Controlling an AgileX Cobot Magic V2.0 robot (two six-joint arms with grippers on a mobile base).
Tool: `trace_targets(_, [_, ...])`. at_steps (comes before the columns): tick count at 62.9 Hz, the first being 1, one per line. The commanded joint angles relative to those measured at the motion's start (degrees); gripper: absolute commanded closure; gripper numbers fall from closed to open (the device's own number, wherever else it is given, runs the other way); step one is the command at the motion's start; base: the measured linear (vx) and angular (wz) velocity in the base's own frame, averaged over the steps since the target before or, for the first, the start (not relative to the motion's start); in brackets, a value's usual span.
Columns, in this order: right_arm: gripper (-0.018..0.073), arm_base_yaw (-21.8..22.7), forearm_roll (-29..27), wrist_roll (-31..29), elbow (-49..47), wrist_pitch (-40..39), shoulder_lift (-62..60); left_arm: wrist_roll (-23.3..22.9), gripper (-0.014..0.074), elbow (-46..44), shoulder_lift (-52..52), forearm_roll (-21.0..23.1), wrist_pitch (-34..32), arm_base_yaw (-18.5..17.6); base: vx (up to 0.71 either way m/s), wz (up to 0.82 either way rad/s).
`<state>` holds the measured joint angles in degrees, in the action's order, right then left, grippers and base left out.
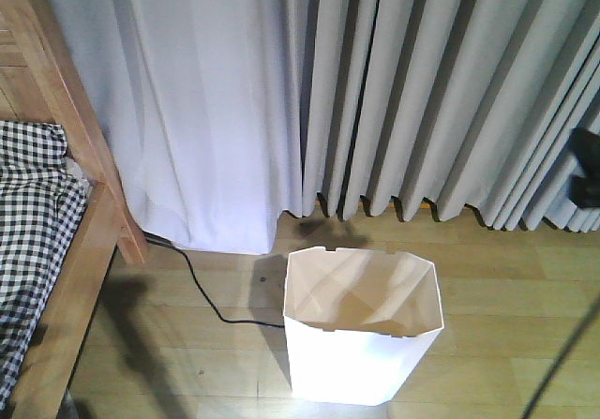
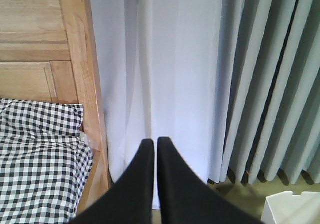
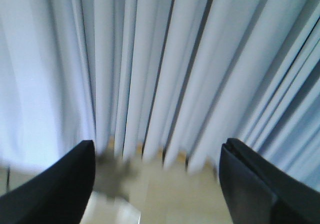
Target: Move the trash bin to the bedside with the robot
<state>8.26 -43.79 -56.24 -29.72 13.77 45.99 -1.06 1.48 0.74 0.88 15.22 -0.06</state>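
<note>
Trash bin stands upright on the wood floor, empty inside, lower middle of the front view. Its rim is angular with small notches on the near and far edges. It sits well apart from the bed, which runs along the left edge with checked bedding over a wooden frame. Open floor lies between bin and bed frame, crossed only by a black cable that runs from the curtain base toward the bin's left side; whether it touches the bin cannot be told. Curtains hang just behind the bin, hems reaching the floor. More bare floor to the right of the bin.

Left tool: the two black fingers are pressed together, tips touching, nothing between them. It points at the curtain beside the bed's headboard post; a corner of the bin rim shows at lower right of that view.

Right tool: fingers spread wide apart, released, nothing held. View is blurred, facing curtain folds and a strip of floor. A dark piece at the right edge of the front view is too cut off to identify.
</note>
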Motion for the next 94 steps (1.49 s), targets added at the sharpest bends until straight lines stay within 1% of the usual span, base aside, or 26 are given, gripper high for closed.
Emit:
trace_targets(1, [0.0041,0.22,-0.97,-0.29,1.68,-2.1,-10.57,-0.25,0.0603,1.07,0.82,0.18,-3.98,-0.11,0.0,0.0])
trace_targets(12, [0.0041,0.17,-5.36,0.64,9.4,-0.96,-29.07,-0.25,0.0603,1.07,0.82,0.18,-3.98,-0.11,0.0,0.0])
trace_targets(17, [0.0041,-0.08,-5.8,0.64,13.82,-1.02,-34.35,-0.25,0.0603,1.07,0.82,0.18,-3.98,-0.11,0.0,0.0])
trace_targets(20, [0.0041,-0.99,-5.8,0.59,16.27,-1.82,-36.42,-0.25,0.0603,1.07,0.82,0.18,-3.98,-0.11,0.0,0.0])
trace_targets(26, [0.0041,-2.93,-5.73,0.59,17.06,-3.62,-38.1,-0.25,0.0603,1.07,0.82,0.18,-3.98,-0.11,0.0,0.0])
trace_targets(36, [0.0041,-5.78,-5.57,0.59,17.06,-3.57,-38.06,-0.25,0.0603,1.07,0.82,0.18,-3.98,-0.11,0.0,0.0])
trace_targets(42, [0.0053,-6.27,-4.88,0.29,17.06,-4.33,-38.06,-0.25,0.0603,1.07,0.82,0.18,-3.98,-0.11,0.0,0.0])
trace_targets(45, [0.0086,-6.22,-5.04,1.03,17.06,-5.29,-38.06,-0.25,0.0603,1.07,0.82,0.18,-3.98,-0.11,0.0,0.0])
trace_targets(50, [0.0211,-6.22,-4.88,1.7,17.06,-6.21,-38.06,-0.25,0.0603,1.07,0.82,0.18,-3.98,-0.11,0.0,0.0])
trace_targets(58, [0.0515,-6.22,-4.69,1.65,17.06,-6.35,-38.06,-0.25,0.0603,1.07,0.82,0.18,-3.98,-0.11,0.0,0.0])
trace_targets(60, [0.0576,-6.22,-4.75,1.65,17.06,-6.79,-38.06,-0.25,0.0603,1.07,0.82,0.18,-3.98,-0.11,0.0,0.0])
trace_targets(94, [0.0568,-6.22,-4.94,1.65,17.06,-6.72,-38.06,-0.25,0.0603,1.07,0.82,0.18,-3.98,-0.11,0.0,0.0])
